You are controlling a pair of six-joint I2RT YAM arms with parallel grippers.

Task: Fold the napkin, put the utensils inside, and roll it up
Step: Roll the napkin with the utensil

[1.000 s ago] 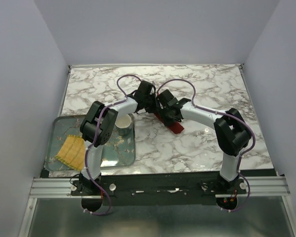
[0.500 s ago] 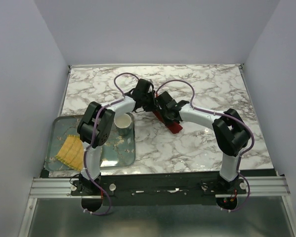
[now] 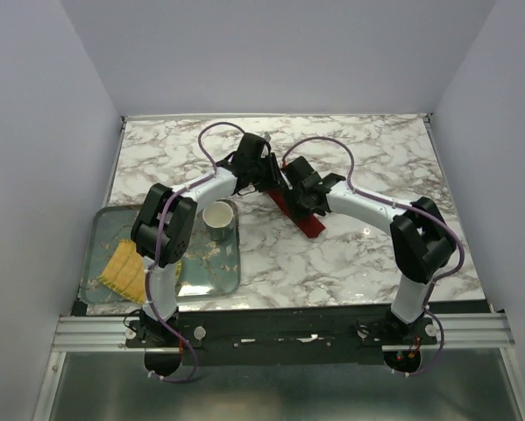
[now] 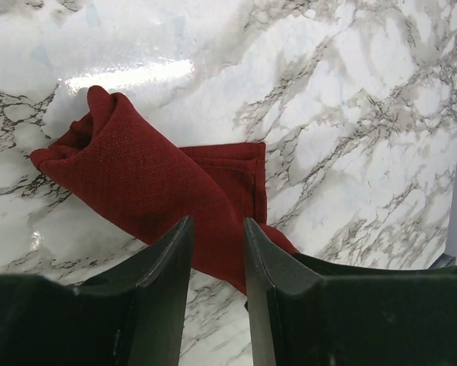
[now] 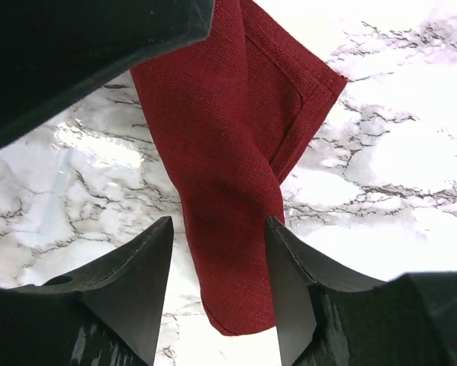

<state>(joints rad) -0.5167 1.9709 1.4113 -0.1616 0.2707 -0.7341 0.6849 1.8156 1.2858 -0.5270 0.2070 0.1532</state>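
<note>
On table (image 3: 358,263), napkin (image 3: 312,226), middle under right hand (image 5: 218,229)

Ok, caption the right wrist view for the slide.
Right gripper, jaws parted, straddles the narrow folded burgundy napkin lying on the marble table.

From above, the left tool (image 3: 268,184) and right tool (image 3: 294,202) hide half the napkin (image 3: 310,226).
</note>
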